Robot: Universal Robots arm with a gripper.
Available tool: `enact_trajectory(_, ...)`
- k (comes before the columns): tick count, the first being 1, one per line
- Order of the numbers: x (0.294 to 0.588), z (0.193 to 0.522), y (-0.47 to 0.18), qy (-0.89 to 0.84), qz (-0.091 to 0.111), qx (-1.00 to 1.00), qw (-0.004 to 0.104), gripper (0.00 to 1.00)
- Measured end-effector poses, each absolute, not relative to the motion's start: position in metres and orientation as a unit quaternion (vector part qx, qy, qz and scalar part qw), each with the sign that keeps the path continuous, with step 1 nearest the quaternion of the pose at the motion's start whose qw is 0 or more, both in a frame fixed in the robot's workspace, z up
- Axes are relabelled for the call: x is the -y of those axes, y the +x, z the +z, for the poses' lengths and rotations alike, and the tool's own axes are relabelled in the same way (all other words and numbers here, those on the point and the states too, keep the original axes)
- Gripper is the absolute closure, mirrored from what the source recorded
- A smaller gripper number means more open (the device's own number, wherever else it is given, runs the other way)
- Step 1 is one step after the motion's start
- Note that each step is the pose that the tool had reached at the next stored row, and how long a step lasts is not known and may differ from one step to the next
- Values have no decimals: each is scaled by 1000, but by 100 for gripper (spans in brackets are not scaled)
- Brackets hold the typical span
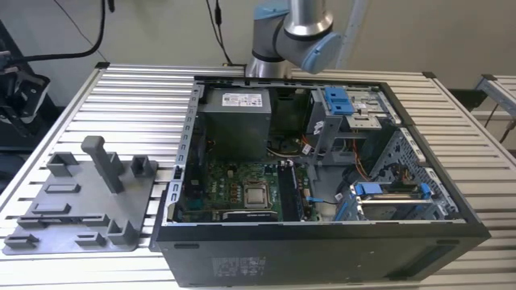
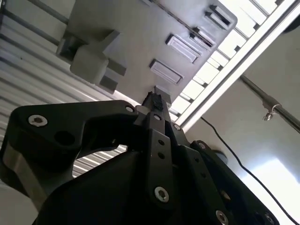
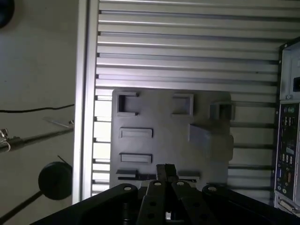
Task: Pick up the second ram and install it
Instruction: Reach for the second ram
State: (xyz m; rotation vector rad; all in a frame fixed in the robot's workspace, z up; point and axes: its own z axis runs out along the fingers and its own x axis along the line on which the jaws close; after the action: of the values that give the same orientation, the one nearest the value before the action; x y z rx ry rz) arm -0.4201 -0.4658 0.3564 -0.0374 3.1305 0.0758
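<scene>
Where the bench [image 1: 121,90] ends at its left edge, the first wrist view shows the floor [image 3: 37,70] beyond the rail. A grey tray [image 1: 84,199] sits close inside that edge, with open slats between it and the far edge. Its upright post [image 1: 101,160] is the tallest thing on it. Right of the tray stands the open computer case [image 1: 322,248], with a narrow run of slats between them. The exterior view takes in the arm's base [image 1: 282,36] at the far edge. Both wrist views show the tool [image 3: 166,169] above the tray's middle, fingers drawn narrow, tips all but meeting. Just past those tips, a thin dark strip, seemingly the second ram [image 3: 136,177], lies in a long slot. Its long axis runs along the slats, from the left edge toward the case.
</scene>
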Motion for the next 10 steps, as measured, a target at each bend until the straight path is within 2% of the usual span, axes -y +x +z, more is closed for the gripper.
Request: enact_trajectory(10, 488, 354, -420, -12, 24, -1000, 5, 89)
